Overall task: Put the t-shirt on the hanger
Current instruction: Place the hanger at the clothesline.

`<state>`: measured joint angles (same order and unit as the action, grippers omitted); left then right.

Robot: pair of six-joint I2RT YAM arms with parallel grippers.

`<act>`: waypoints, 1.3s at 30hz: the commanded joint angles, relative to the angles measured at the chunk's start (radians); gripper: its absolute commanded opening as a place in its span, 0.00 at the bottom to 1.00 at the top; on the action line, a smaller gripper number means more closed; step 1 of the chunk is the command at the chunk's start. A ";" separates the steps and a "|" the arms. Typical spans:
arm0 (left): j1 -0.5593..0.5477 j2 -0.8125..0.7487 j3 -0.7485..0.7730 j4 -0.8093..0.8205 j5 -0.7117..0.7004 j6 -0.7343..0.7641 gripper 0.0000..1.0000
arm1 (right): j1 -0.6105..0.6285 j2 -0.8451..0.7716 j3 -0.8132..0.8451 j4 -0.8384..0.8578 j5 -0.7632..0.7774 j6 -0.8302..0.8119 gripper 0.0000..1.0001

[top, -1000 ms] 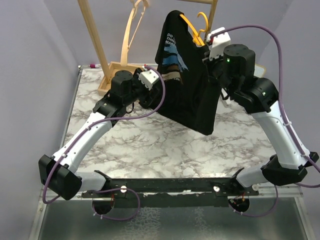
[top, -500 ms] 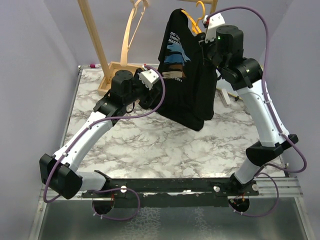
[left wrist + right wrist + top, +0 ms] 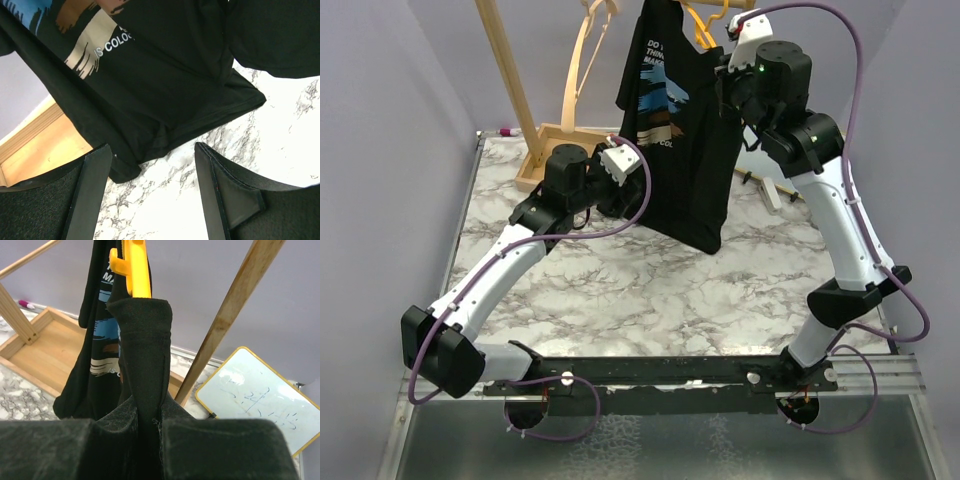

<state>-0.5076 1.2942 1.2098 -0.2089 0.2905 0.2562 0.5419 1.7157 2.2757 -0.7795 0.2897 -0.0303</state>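
The black t-shirt (image 3: 675, 130) hangs high at the back of the table, printed front facing left, its lower corner just above the marble. The yellow-orange hanger (image 3: 705, 22) sticks out of its top. It also shows in the right wrist view (image 3: 135, 270), above a black fold of the shirt (image 3: 145, 340). My right gripper (image 3: 720, 80) is shut on that fold (image 3: 150, 420) and holds the shirt up. My left gripper (image 3: 632, 195) is open and empty, low beside the shirt's left hem. In the left wrist view its fingers (image 3: 95, 170) frame the hem (image 3: 165, 125).
A wooden rack (image 3: 510, 80) with a flat wooden base (image 3: 555, 140) stands at the back left, and a pale wooden hanger (image 3: 585, 60) hangs on it. A rack post (image 3: 235, 310) is close to the right gripper. A small whiteboard (image 3: 260, 395) lies at the back right.
My right arm has carried the shirt and hanger toward the back and slightly left, so the shirt's lower corner has moved back. My left arm has hardly moved.
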 commanded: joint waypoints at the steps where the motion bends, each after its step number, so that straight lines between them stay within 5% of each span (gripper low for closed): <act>1: 0.007 0.014 0.006 0.041 0.049 -0.014 0.70 | -0.002 -0.008 0.042 0.138 0.007 0.002 0.01; 25: 0.007 -0.006 -0.039 0.065 0.046 -0.062 0.70 | -0.079 0.146 0.083 0.218 0.013 0.081 0.01; 33: 0.008 -0.028 -0.061 0.062 0.053 -0.072 0.73 | -0.079 0.081 -0.081 0.202 -0.058 0.130 0.01; 39: 0.007 -0.025 -0.077 0.032 -0.008 -0.127 0.76 | -0.079 -0.061 -0.278 0.305 -0.176 0.139 0.34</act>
<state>-0.5049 1.2938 1.1458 -0.1661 0.3138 0.1768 0.4690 1.7744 2.1212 -0.5625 0.2245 0.0845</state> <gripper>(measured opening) 0.750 0.241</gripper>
